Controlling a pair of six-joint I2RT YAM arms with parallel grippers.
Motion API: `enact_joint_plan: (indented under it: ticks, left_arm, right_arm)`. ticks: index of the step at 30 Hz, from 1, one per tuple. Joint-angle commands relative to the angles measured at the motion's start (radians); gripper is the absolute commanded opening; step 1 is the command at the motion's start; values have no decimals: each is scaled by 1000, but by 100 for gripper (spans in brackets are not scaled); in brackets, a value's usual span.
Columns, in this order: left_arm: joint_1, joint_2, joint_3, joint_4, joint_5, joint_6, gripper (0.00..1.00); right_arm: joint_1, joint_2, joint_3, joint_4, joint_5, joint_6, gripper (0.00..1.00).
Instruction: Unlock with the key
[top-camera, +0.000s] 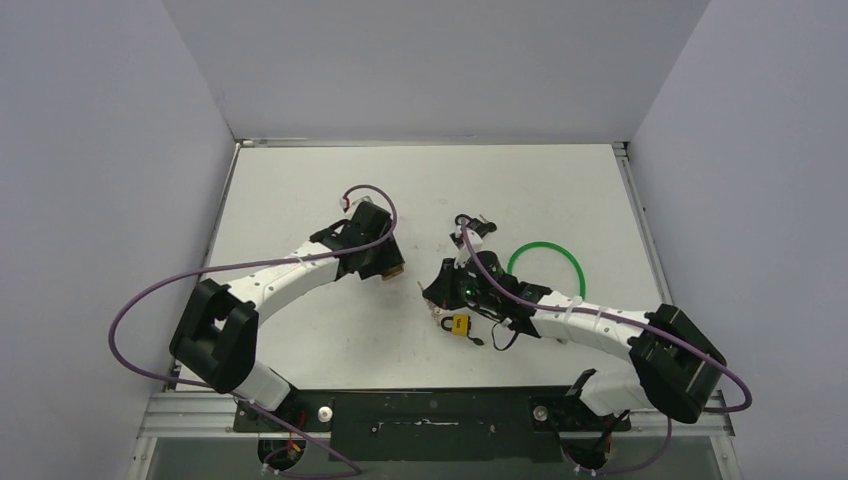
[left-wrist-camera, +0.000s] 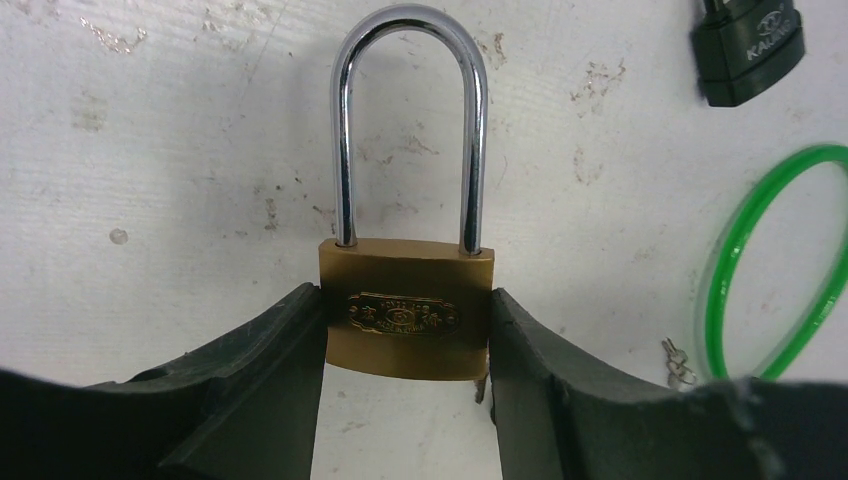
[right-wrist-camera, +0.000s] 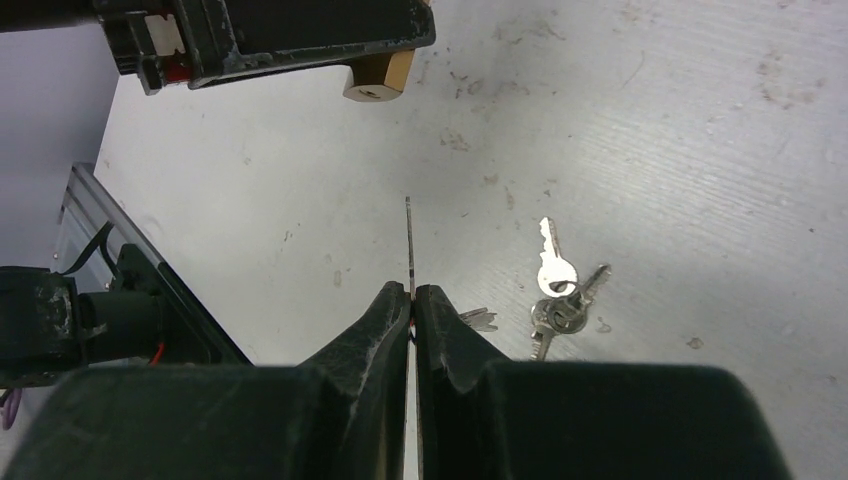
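My left gripper (left-wrist-camera: 405, 298) is shut on the body of a brass padlock (left-wrist-camera: 408, 320), its steel shackle (left-wrist-camera: 410, 120) closed and pointing away over the table. In the top view the left gripper (top-camera: 385, 262) holds the padlock (top-camera: 394, 270) left of centre. My right gripper (right-wrist-camera: 412, 292) is shut on a thin key (right-wrist-camera: 410, 245), seen edge-on, its blade pointing towards the padlock's underside (right-wrist-camera: 378, 78). A clear gap lies between the key tip and the padlock. In the top view the right gripper (top-camera: 434, 284) faces the left one.
A bunch of keys (right-wrist-camera: 556, 290) lies on the table right of my right gripper. A yellow padlock (top-camera: 460, 323), a black padlock (left-wrist-camera: 750, 50) and a green ring (top-camera: 546, 266) lie near the right arm. Small keys (left-wrist-camera: 678, 362) lie by the ring.
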Motion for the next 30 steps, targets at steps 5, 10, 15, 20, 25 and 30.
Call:
enact_joint_plan:
  ticks: [5, 10, 15, 20, 25, 30]
  left_arm:
    - [37, -147, -86, 195, 166, -151, 0]
    - [48, -166, -140, 250, 214, -202, 0]
    - [58, -178, -152, 259, 223, -215, 0]
    - [62, -179, -164, 272, 232, -221, 0]
    - [64, -176, -173, 289, 239, -229, 0]
    - [68, -178, -176, 297, 244, -228, 0]
  right_arm:
    - [46, 93, 106, 145, -11, 21, 0]
    - [49, 141, 138, 160, -20, 32, 0]
    - [49, 165, 142, 151, -30, 36, 0]
    - [49, 177, 141, 144, -35, 36, 0]
    - [48, 197, 147, 132, -63, 29, 0]
    - [49, 200, 135, 135, -55, 35, 0]
